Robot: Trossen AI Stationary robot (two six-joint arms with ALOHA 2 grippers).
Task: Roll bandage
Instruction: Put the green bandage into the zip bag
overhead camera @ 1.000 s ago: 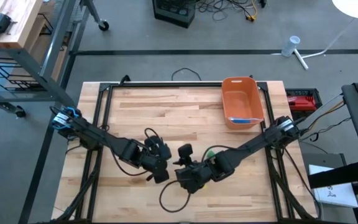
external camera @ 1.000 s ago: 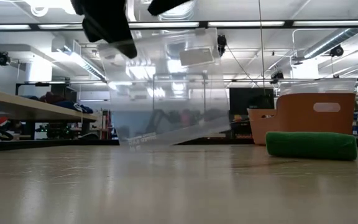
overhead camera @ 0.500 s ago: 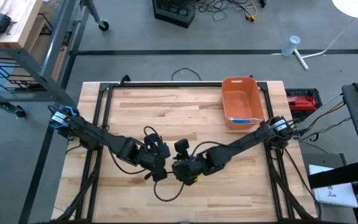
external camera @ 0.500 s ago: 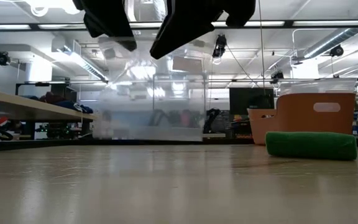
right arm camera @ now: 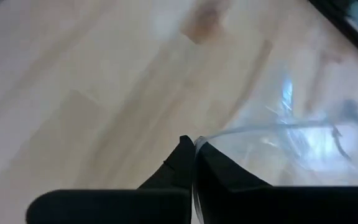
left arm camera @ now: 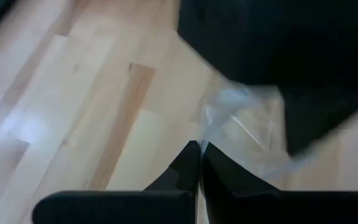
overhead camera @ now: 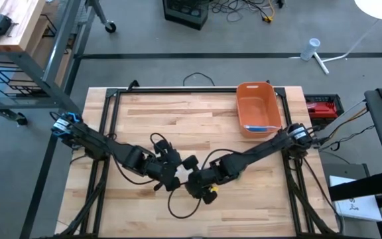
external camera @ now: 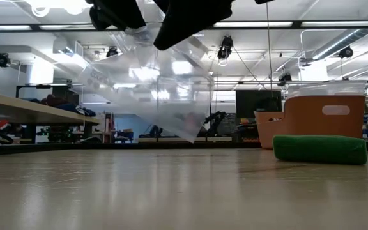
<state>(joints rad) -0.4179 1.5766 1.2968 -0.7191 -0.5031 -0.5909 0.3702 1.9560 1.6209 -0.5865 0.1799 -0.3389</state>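
- Clear plastic bag (external camera: 152,83): held up off the worktop (overhead camera: 178,116) between my two claws, hanging tilted with one corner pointing down. Nothing can be made out inside it. A faint line of print shows near its upper edge in the low view, too small to read.
- My left claw (left arm camera: 199,163): fingers pressed fully together, pinching an edge of the clear plastic bag. In the high view it sits near the front middle of the worktop, just left of my right claw.
- My right claw (right arm camera: 193,155): fingers also pressed fully together, with the film of the clear plastic bag caught between them. In the high view it sits just beside my left claw, the two almost touching.
- Green bandage roll (external camera: 319,149): lying flat on the worktop, off to the right in the low view, well apart from both claws and outside the bag. In the high view my right arm covers it.
- Orange bin (overhead camera: 258,108): open-topped, standing at the far right part of the worktop, behind the green bandage roll. A light blue strip lies along its inside near wall; what that strip is I cannot tell. A pale oval patch shows on its outer side in the low view, with no writing legible.
- Red case (overhead camera: 322,106): beyond the worktop's right edge, past the orange bin; any lettering is too small to read.
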